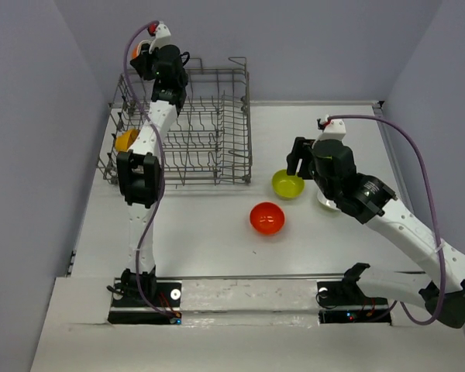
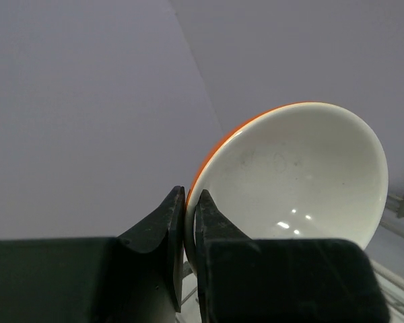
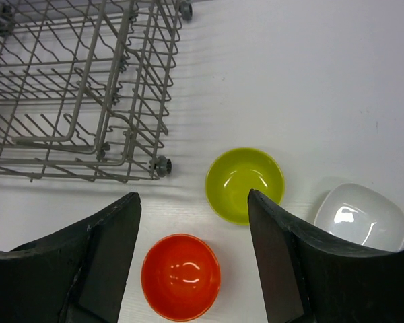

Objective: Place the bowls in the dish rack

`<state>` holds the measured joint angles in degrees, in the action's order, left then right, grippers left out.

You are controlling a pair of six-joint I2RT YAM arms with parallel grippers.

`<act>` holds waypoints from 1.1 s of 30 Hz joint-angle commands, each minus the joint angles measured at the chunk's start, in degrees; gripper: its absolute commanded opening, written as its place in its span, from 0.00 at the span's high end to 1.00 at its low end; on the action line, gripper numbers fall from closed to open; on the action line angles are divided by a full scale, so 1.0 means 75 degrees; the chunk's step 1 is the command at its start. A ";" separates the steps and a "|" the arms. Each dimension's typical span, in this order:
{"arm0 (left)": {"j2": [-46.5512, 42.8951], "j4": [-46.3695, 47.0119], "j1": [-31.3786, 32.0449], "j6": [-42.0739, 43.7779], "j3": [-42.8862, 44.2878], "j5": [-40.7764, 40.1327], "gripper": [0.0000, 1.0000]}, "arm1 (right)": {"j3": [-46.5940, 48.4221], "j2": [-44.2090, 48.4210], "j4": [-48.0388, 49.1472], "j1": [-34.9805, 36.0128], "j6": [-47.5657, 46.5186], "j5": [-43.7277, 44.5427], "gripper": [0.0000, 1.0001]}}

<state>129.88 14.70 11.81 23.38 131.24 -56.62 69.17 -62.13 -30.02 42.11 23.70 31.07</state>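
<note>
My left gripper point(image 2: 190, 202) is shut on the rim of the white bowl with an orange-red outside point(image 2: 296, 175), held on edge high over the far left corner of the dish rack point(image 1: 182, 136). A yellow-orange bowl point(image 1: 126, 140) stands in the rack's left side. On the table lie the lime green bowl point(image 3: 244, 183), the red-orange bowl point(image 3: 181, 276) and the white bowl point(image 3: 361, 215). My right gripper point(image 3: 192, 198) hangs open above the table just behind the lime green bowl, holding nothing.
The grey wire rack point(image 3: 74, 87) has upright tines and small wheels at its corners. Purple-grey walls close in the table at the back and both sides. The right arm point(image 1: 356, 190) hides most of the white bowl in the top view.
</note>
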 commanded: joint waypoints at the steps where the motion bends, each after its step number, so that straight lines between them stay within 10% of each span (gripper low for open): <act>1: 0.0259 0.2210 -0.0192 0.1928 0.0468 -0.0724 1.00 | -0.0268 0.0280 0.0275 0.0069 -0.0090 0.0053 0.30; 33: 0.0026 0.2903 -0.1259 0.2180 -0.1971 0.0530 1.00 | -0.0574 0.0081 0.0651 0.0069 -0.0102 -0.0311 0.30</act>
<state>133.73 30.52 2.52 39.27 116.62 -52.47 64.64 -62.30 -27.90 42.11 23.49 28.62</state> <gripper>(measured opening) 0.170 0.701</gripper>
